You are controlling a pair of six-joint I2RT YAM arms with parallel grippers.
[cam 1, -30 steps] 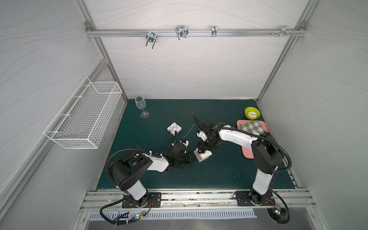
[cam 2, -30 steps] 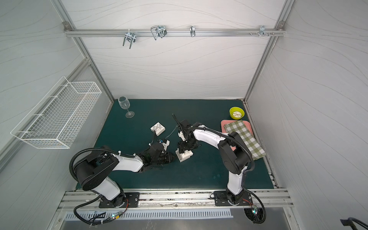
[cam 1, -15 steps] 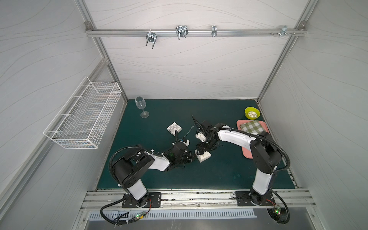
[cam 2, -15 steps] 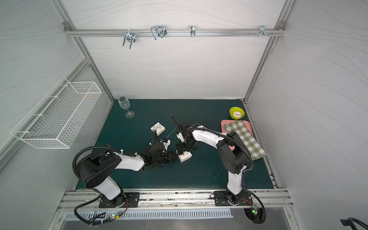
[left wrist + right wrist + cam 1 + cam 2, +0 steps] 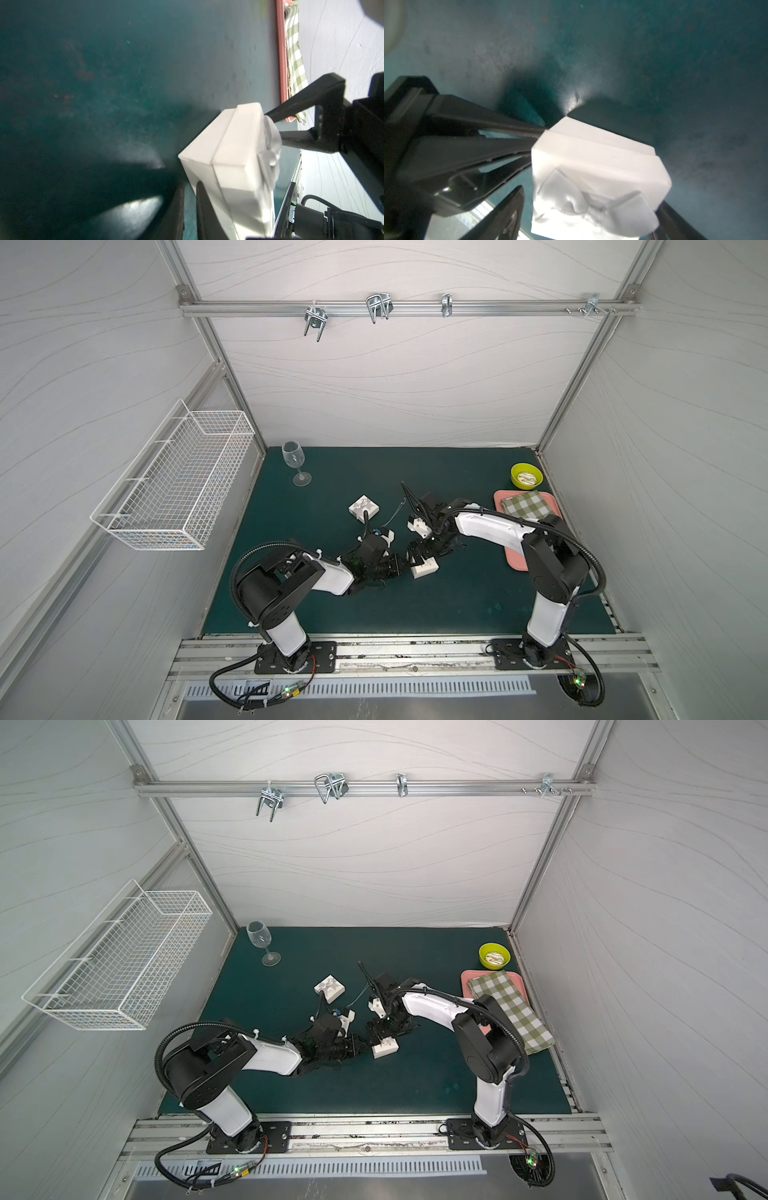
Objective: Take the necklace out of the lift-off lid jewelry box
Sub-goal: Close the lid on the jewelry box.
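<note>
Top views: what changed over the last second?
Right gripper spread its jaws wider around the lid; it let go of the lid. Left gripper stayed shut against the jewelry box, which hasn't moved; lid now on.

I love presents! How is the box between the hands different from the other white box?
The near box sits between the left hand and right hand; the far box stands alone. The far box is closer to the wine glass than the near box. Both are white.

Jewelry box [image 5: 424,569]: white, square, lying flat just 5 o'clock of the mat [image 5: 457,605] centre. Lid [image 5: 596,160] sitting closed on base [image 5: 203,145], carrying 1 white bow [image 5: 591,205].
</note>
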